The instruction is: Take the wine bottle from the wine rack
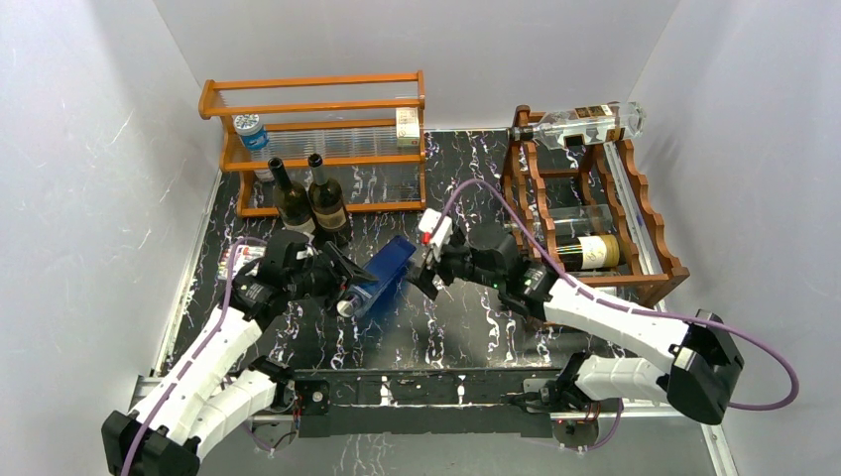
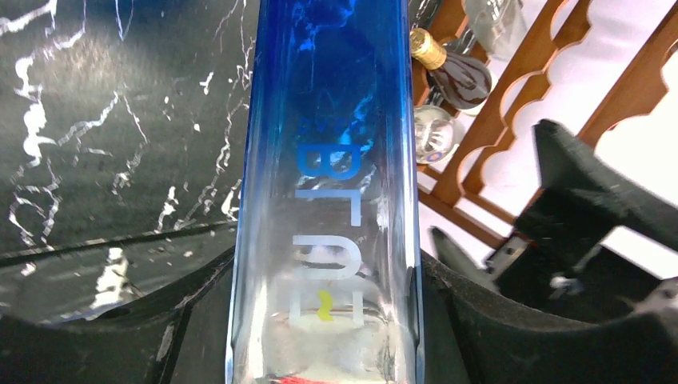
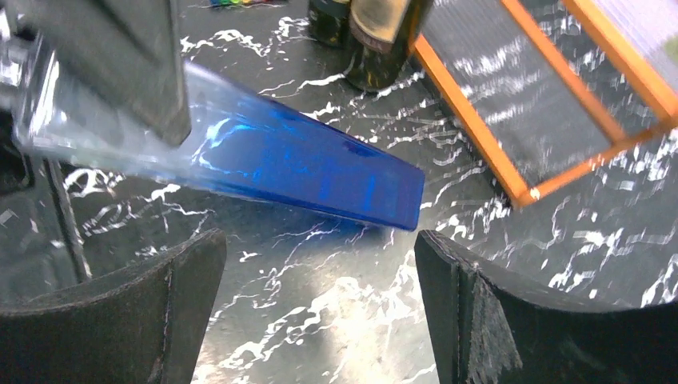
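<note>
The left pincer (image 1: 340, 285) is clamped on the blue bottle (image 1: 385, 272), its fingers (image 2: 120, 332) pressed to either side of the pale, clear stretch near the neck, so the bottle sticks straight out ahead of it with the deep blue square end farthest away. The bottle is clear of the wine rack (image 1: 635, 282), which stands well off beyond that blue end, on the far side of the right pincer (image 1: 428, 266). The right pincer gapes wide with nothing between its fingers (image 3: 136, 320); the blue end of the bottle lies just ahead of it, near but apart, over the black marbled bench (image 1: 456, 332). Behind the right pincer, beside its arm, the rack carries a dark bottle with a cream label (image 1: 590, 251) lying in a lower tier and a clear bottle (image 1: 585, 124) lying across the top. Beyond the left pincer two dark bottles (image 1: 309, 200) stand upright in front of an orange wooden shelf (image 1: 317, 107)
</note>
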Tool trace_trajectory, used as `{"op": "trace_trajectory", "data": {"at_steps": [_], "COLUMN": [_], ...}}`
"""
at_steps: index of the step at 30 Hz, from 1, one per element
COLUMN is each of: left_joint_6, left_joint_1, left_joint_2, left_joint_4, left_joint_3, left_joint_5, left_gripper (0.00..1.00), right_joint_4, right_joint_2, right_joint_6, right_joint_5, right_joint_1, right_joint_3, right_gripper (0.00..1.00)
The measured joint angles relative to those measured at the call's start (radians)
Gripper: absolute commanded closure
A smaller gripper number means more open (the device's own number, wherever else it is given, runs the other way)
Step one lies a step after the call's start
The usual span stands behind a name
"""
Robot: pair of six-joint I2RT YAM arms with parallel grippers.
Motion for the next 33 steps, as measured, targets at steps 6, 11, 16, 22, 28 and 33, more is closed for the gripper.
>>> {"op": "trace_trajectory", "data": {"at_steps": [6, 11, 16, 22, 28, 33], "left_joint_6": [-0.194, -0.279, -0.33, -0.38, -0.403, -0.417], "left_joint_1": [0.0, 0.0, 0.0, 0.0, 0.0, 0.0], "left_joint_2": [-0.047, -0.078, -0.121, -0.142, -0.143, -0.143], "left_joint_4": [-0.035, -0.063, -0.105, -0.119, -0.119, -0.117], "left_joint_3": [-0.008, -0.008, -0.009, -0.01, -0.01, -0.01], "left_joint_5": [0.028, 0.037, 0.021, 0.011, 0.01, 0.009], "left_gripper": [1.0, 1.0, 1.0, 1.0, 1.0, 0.98], "right_joint_4": [0.24, 0.394, 0.481, 0.624, 0.853, 0.992], "right_joint_2": [0.018, 0.124, 0.219, 0.307, 0.375, 0.452], "right_joint_6": [-0.22, -0.33, -0.395, -0.444, -0.46, -0.448], "right_joint_5": [-0.145, -0.211, -0.241, -0.153, -0.003, 0.077], "right_joint_1": [0.02, 0.076, 0.122, 0.19, 0.237, 0.243], "right_joint_3": [-0.143, -0.149, -0.149, -0.166, -0.241, -0.262], "right_gripper": [0.02, 0.03, 0.03, 0.05, 0.08, 0.23]}}
